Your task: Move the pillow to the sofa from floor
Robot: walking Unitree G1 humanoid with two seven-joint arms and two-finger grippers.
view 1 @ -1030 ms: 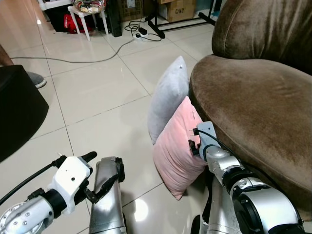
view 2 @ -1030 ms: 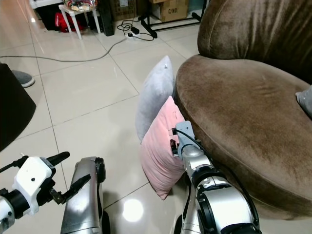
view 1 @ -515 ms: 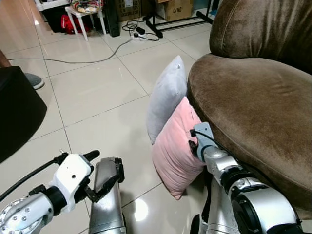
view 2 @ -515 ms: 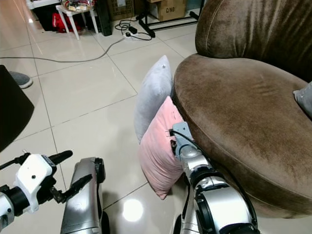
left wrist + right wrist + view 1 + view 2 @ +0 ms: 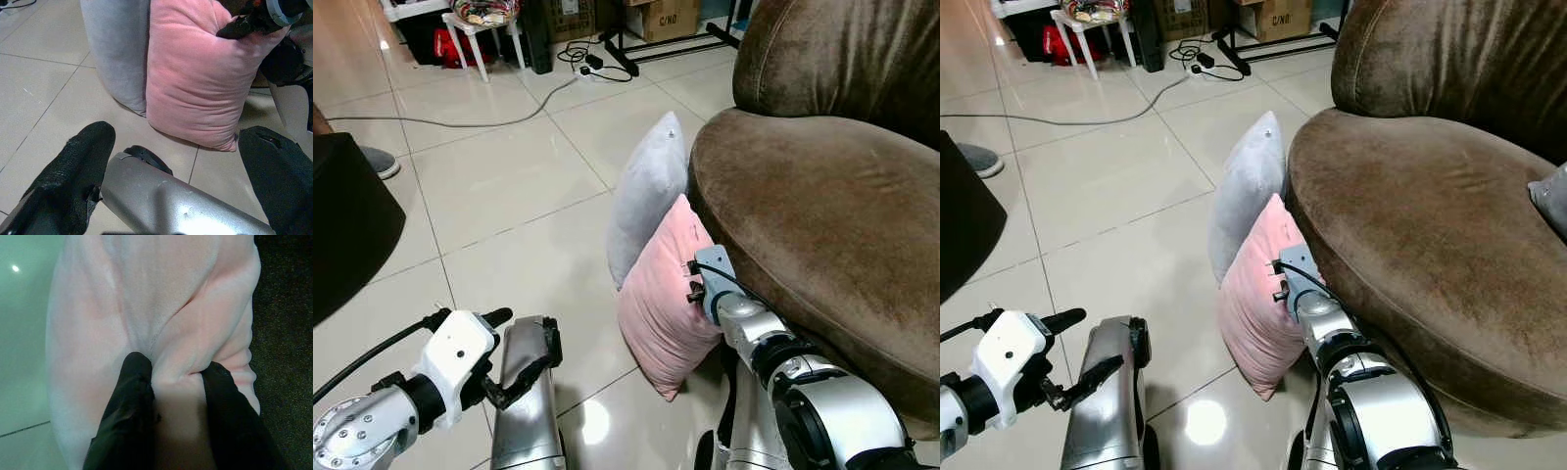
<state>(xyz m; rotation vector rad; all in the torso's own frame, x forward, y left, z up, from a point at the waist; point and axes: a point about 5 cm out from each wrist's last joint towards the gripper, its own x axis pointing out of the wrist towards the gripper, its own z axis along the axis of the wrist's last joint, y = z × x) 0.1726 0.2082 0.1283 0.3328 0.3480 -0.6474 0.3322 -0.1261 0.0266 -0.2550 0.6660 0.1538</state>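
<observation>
Right wrist view: the right gripper (image 5: 171, 382) pinches a fold of the pink pillow (image 5: 146, 308), its two black jaws clenched on the fabric with a bunched ridge between them. Dark brown upholstery runs along one side of the pillow and pale tile along the other.

From the head camera, the pink pillow (image 5: 661, 294) stands on edge on the tiled floor (image 5: 509, 186), leaning against the front of the brown sofa (image 5: 822, 196). A grey pillow (image 5: 646, 191) stands just beyond it, also propped against the sofa, and the two touch. The right arm (image 5: 783, 372) reaches forward between the pink pillow and the sofa's seat edge, its wrist pressed against the pillow's upper right side.

The left gripper (image 5: 504, 352) hovers low at the near left, above the robot's silver leg, well apart from both pillows. The left wrist view shows its jaws released and spread wide, framing the two pillows side by side and the right gripper (image 5: 244, 24) biting the pink pillow's top corner.

Farther off, a grey cable (image 5: 460, 119) trails across the tiles toward a white stool (image 5: 480, 29) and cardboard boxes (image 5: 666, 15). A black object (image 5: 347, 225) sits at the left edge.
</observation>
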